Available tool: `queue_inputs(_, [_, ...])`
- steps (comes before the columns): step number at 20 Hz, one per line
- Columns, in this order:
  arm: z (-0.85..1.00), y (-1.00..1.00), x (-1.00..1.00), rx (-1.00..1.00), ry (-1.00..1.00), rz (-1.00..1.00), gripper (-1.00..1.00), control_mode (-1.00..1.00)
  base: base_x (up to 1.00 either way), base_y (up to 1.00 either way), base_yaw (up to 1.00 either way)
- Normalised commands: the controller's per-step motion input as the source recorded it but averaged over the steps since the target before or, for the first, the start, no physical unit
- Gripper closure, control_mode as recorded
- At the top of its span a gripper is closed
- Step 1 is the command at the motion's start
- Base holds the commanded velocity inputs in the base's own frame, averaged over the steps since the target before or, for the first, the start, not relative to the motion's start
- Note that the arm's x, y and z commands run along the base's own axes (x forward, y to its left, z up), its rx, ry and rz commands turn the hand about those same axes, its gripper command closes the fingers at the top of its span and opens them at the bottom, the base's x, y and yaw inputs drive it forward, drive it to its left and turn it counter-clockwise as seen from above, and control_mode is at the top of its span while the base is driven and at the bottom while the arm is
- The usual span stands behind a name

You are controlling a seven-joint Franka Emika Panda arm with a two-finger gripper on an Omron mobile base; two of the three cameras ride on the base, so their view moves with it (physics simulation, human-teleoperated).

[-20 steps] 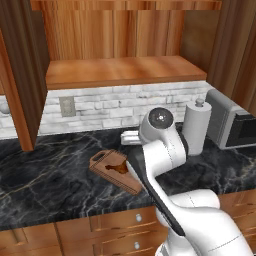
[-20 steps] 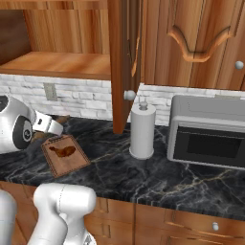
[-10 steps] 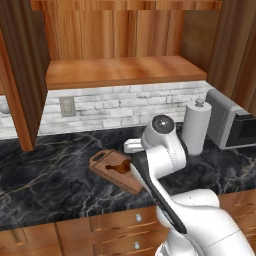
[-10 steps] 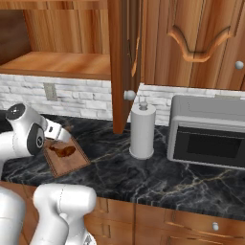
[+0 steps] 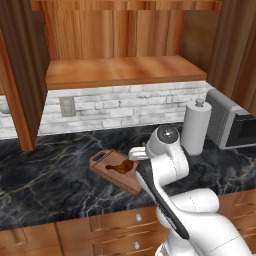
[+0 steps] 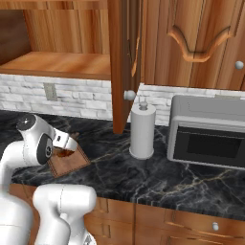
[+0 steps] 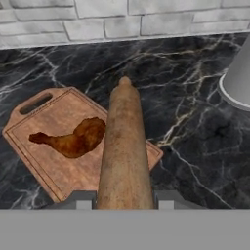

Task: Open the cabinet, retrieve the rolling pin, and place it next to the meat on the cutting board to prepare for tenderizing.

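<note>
Wooden rolling pin (image 7: 125, 151) clamped in the gripper (image 7: 122, 199) — arm bent low over the cutting board (image 7: 51, 146), beside the meat (image 7: 73, 137).

A black marble counter (image 5: 45, 185) veined in white and gold is running the length of a simulated kitchen, backed by a whitewashed brick wall (image 5: 125, 107) carrying a grey outlet plate (image 5: 66, 106). A white paper-towel roll (image 6: 142, 130) is standing upright near the counter's back edge, just beside a silver microwave (image 6: 208, 131) sitting toward the right end. Below the front edge, light-brown drawers (image 6: 182, 222) with small silver knobs are lining the base. Even, shadowless light is falling across the stone and the reddish wood above.
</note>
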Motion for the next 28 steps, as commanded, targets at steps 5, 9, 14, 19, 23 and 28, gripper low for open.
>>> queue_inputs(5, [-0.31,-0.09,0.16,0.0,0.02,0.0,1.0,-1.0,0.0,0.0,0.0])
queue_inputs(9, [-0.27,-0.09,0.21,0.0,0.02,0.0,1.0,-1.0,0.0,0.0,0.0])
queue_inputs(14, [-0.25,-0.09,0.24,0.0,0.02,0.0,1.0,-1.0,0.0,0.0,0.0])
queue_inputs(19, [-0.27,-0.1,0.24,0.02,0.03,0.0,1.0,-1.0,0.0,0.0,0.0])
queue_inputs(23, [-0.35,-0.13,0.15,0.02,0.02,0.0,1.0,-1.0,0.0,0.0,0.0])
queue_inputs(28, [-0.43,-0.08,0.07,0.01,0.01,0.01,1.0,-1.0,0.0,0.0,0.0])
